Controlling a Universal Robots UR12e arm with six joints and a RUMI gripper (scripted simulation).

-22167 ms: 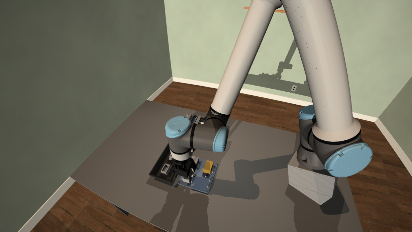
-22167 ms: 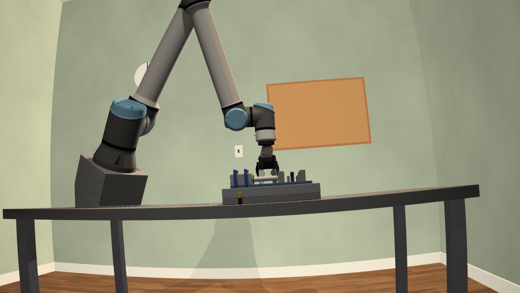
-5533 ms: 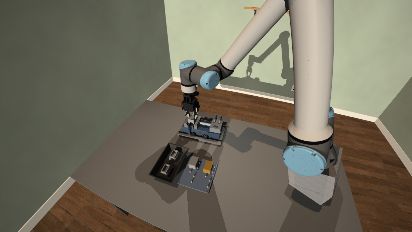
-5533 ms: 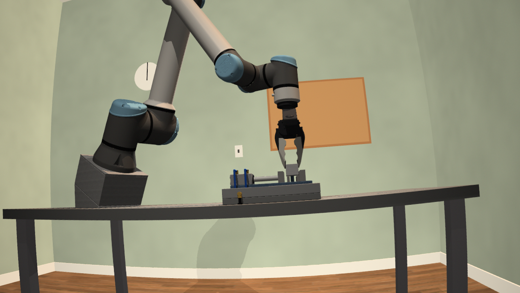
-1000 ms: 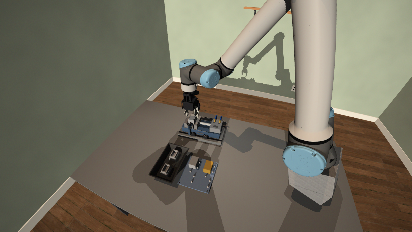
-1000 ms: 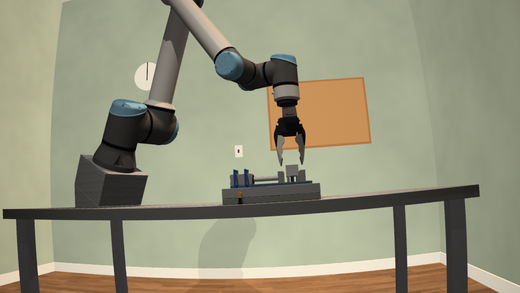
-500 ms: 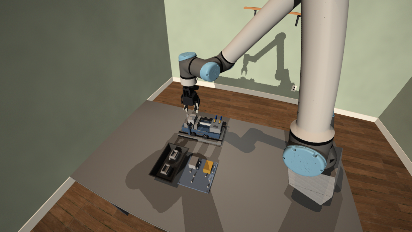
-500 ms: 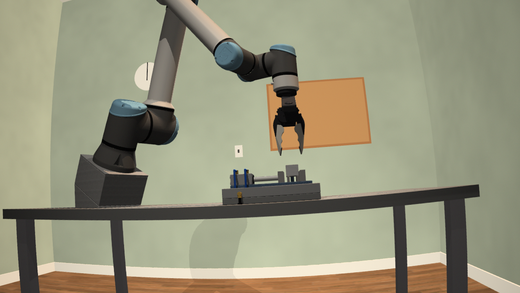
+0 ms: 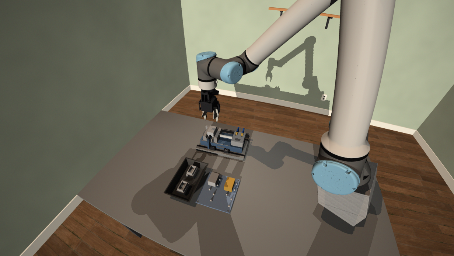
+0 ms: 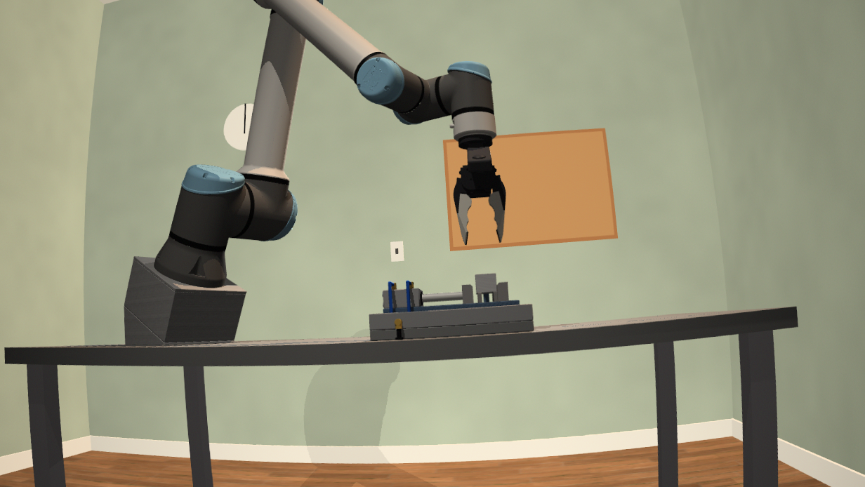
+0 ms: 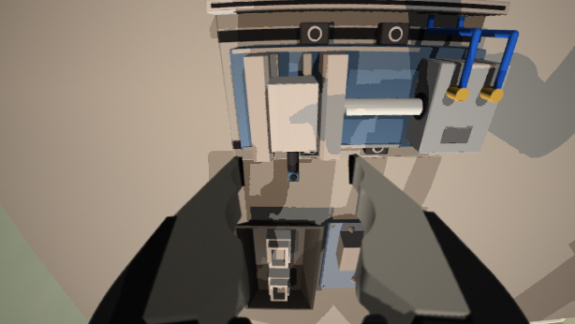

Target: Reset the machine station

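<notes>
Gray table (image 9: 279,203) on dark legs (image 10: 756,393) stood over wood-plank floor (image 9: 412,177). White baseboard (image 9: 285,103) ran along foot of pale green walls (image 10: 696,181). Orange rectangular board (image 10: 557,181) hung on wall above table's right half in exterior view. Small white outlet plate (image 10: 397,250) sat on same wall, lower, left of board. Round white wall clock (image 10: 232,128) partly hidden. Orange shelf (image 9: 330,14) on dark bracket (image 9: 328,23) near top edge of top view.
</notes>
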